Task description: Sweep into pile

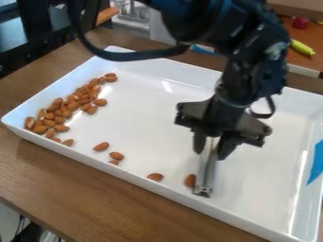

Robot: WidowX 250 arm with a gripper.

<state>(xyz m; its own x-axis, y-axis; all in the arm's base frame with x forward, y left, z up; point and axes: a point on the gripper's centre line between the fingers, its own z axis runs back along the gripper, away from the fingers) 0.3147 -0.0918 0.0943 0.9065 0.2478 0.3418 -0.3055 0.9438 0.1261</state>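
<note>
Almonds [67,114] lie mostly in a dense, curving heap inside a white tray [148,104], gathered along the wall on the view's left, with some resting on top of or against one another. A couple sit at the heap's near end, close to the front wall. Farther along that wall toward the gripper [212,145] are several loose ones: three grouped near each other, one alone beyond them, and one more just beside the lower end of a slim grey metal tool [206,172]. The arm comes in from the top edge, and the gripper hangs over the tray right of the middle, its jaws clenched on the tool, which points down toward the tray floor near the front wall. A black cable [126,56] loops out from the arm over the tray's far side. The tray sits on a brown wooden table [82,182], and a patch of blue tape [317,163] marks its right side. Behind, on an orange-brown surface [300,59], are a yellow-green object [302,47] and a small red one [300,22].
</note>
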